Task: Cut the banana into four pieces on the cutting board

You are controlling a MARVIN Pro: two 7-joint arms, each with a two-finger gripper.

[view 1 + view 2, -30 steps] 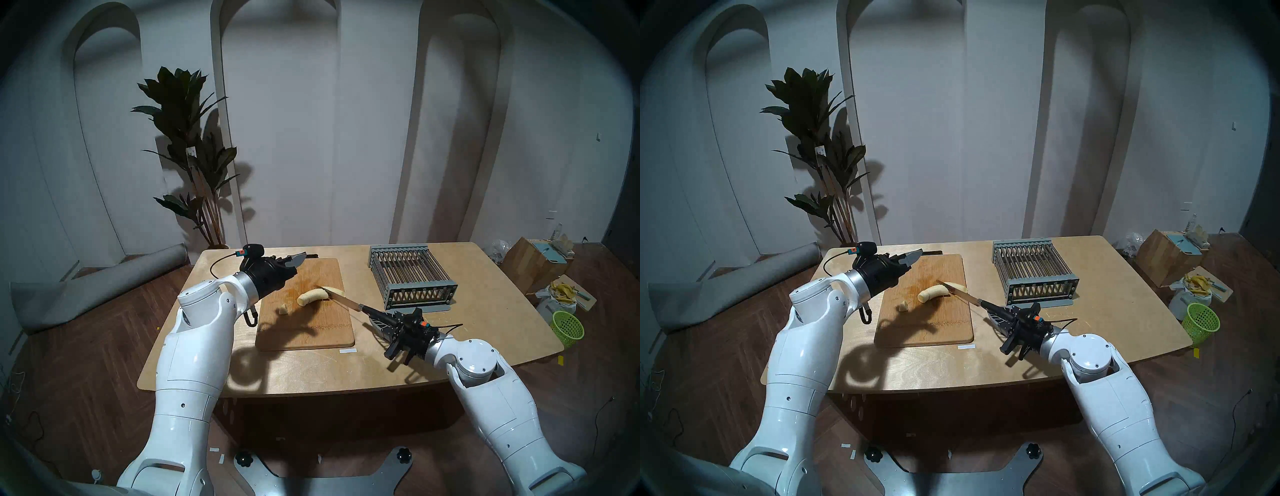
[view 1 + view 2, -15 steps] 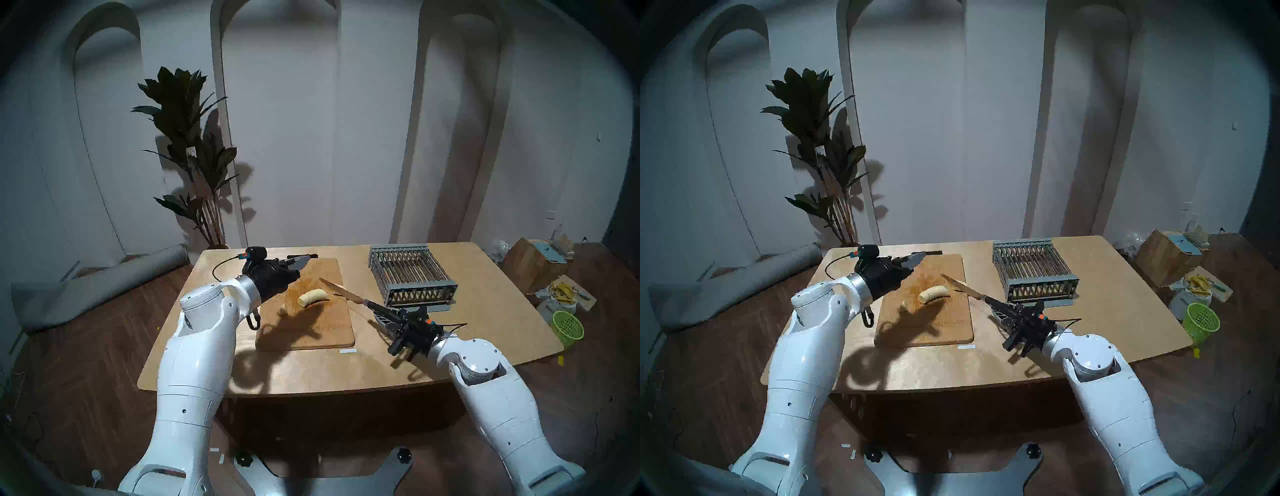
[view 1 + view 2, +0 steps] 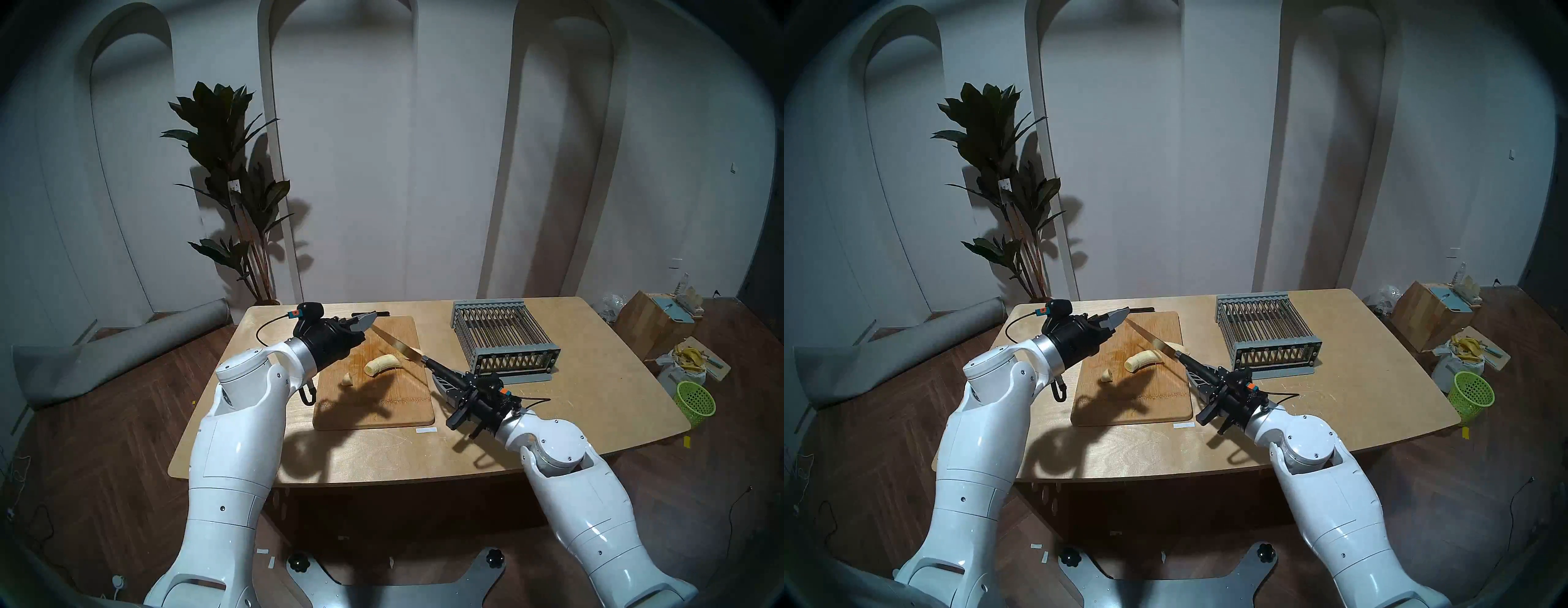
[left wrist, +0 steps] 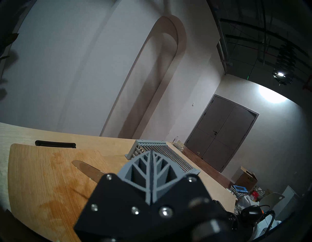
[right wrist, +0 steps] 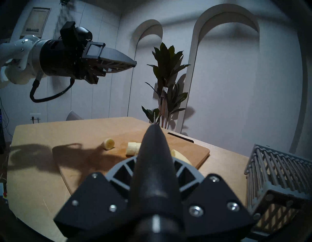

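On the cutting board (image 3: pixel 382 407) lie three banana pieces: a long curved piece (image 3: pixel 382 365), a short chunk (image 3: pixel 347 379) to its left, and an end piece (image 3: pixel 1171 344) partly hidden behind the knife. My right gripper (image 3: pixel 439 374) is shut on the knife's black handle (image 5: pixel 153 160). The blade (image 3: pixel 396 344) hangs above the board and points far-left over the banana. My left gripper (image 3: pixel 368 321) is shut and empty, in the air over the board's far left corner, close to the blade tip (image 4: pixel 79 164).
A grey slatted rack (image 3: pixel 505 339) stands on the table right of the board. A black bar (image 4: pixel 55 144) lies just beyond the board's far edge. On the floor at right are a green basket (image 3: pixel 695 401) and banana peels (image 3: pixel 689 354).
The knife has come up out of the banana, leaving the end piece cut off. My right arm has swung left, carrying the blade far-left towards the left gripper. The left arm barely moved.
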